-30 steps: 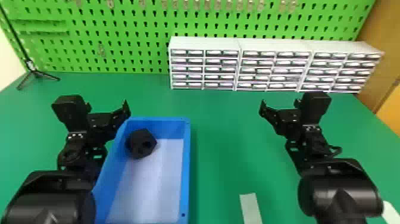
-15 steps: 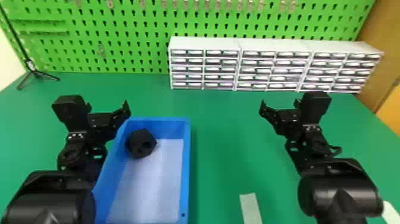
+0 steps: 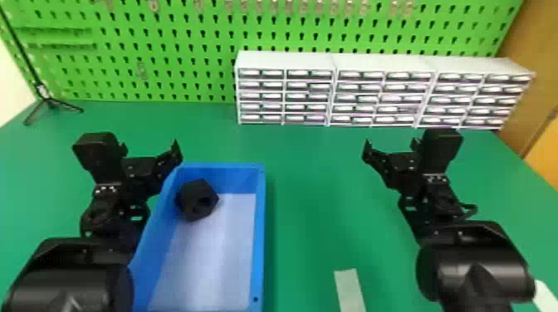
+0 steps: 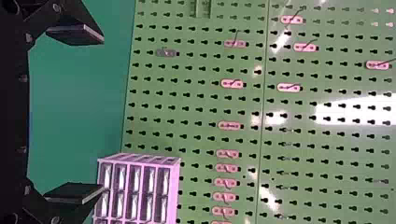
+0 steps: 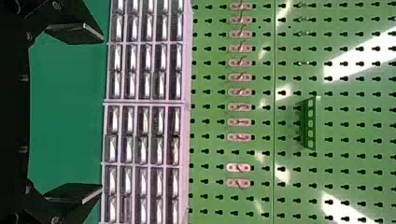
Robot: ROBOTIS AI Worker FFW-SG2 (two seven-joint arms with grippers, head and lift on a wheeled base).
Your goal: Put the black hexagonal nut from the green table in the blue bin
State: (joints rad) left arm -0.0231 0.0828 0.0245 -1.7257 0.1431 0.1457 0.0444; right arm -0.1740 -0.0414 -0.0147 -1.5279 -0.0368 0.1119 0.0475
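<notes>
Green pegboard [image 3: 174,54] backs the green surface [image 3: 307,249]. In the head view, the black hexagonal nut [image 3: 197,200] sits inside the blue bin [image 3: 260,232], at its far left, rightward and a little robotward of the left end effector [image 3: 149,150]; the right end effector [image 3: 391,147] is well apart. The left wrist view shows a wide, empty grasp; the right wrist view, likewise. Probably neither arm need reach for the nut.

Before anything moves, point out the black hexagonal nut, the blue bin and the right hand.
Black hexagonal nut [image 3: 196,201]: head view, its dark body.
Blue bin [image 3: 258,232]: head view, its right wall.
Right hand [image 5: 102,113]: right wrist view, midway between its fingertips.
</notes>
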